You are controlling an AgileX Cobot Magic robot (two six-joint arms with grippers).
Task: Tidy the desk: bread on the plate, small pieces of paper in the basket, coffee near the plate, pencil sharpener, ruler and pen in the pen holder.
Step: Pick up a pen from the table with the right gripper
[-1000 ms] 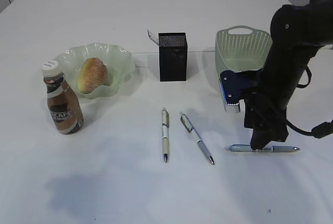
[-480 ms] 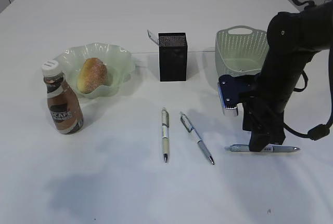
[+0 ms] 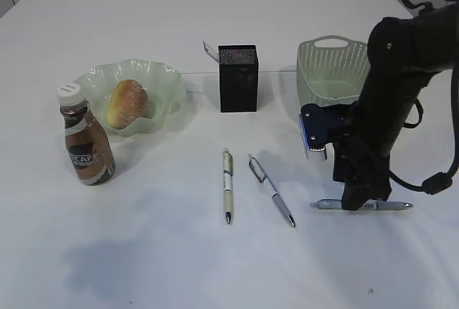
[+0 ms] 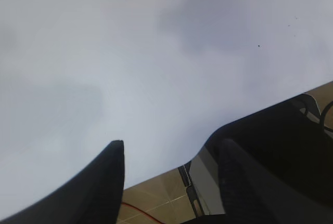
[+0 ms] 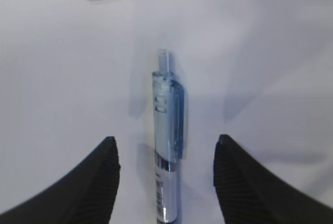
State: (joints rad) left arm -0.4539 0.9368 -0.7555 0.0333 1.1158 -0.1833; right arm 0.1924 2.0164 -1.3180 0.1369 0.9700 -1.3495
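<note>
Bread (image 3: 128, 103) sits on the plate (image 3: 166, 79) at far left in the exterior view, coffee (image 3: 86, 145) just near it; the right gripper (image 3: 356, 205) stands over the rightmost pen (image 3: 398, 206). Left wrist view: the left gripper (image 4: 169, 154) hangs released above bare desk (image 4: 130, 52). Right wrist view: parted fingers (image 5: 104, 174) straddle that pen, not touching.

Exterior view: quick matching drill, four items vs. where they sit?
Items:
1. bread
2. coffee
3. pen holder
4. blue pen

Places:
A. under the right hand, between its open fingers
B. on the plate
C. standing front-left of the plate
D. left of the basket

Pairs: 1-B, 2-C, 3-D, 4-A
</note>
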